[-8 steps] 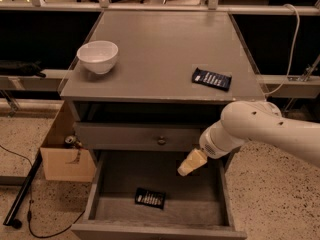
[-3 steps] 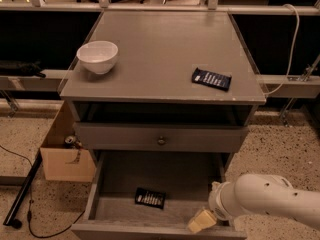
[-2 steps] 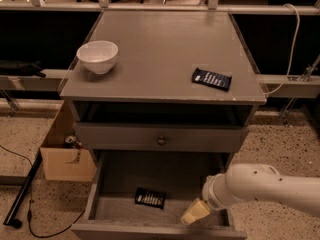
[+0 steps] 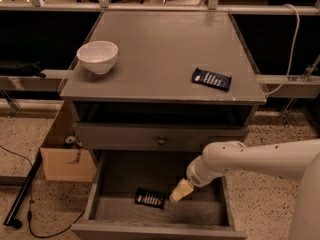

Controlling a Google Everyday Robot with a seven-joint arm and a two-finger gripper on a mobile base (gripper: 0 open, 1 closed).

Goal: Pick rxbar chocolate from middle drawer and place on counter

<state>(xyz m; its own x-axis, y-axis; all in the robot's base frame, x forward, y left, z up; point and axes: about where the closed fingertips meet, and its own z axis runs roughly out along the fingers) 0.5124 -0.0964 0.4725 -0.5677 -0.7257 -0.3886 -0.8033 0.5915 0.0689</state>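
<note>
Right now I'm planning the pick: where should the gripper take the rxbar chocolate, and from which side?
Probably from above, across its narrow width at mid-length: the rxbar chocolate lies flat on the middle drawer bottom, clear of its walls. The gripper hangs close beside it.

On the counter (image 4: pixel 160 49) we log a bowl (image 4: pixel 97 56) near the left edge and a bar (image 4: pixel 211 78) near the right front corner. Under the counter we find a shut drawer front (image 4: pixel 125 136). Below and before it, the middle drawer (image 4: pixel 125 231) stands open. In it we note the rxbar (image 4: pixel 150 198) lying mid-floor, with the gripper (image 4: pixel 181 190) just to its right. Left of the cabinet, a box (image 4: pixel 67 164) sits on the floor.
</note>
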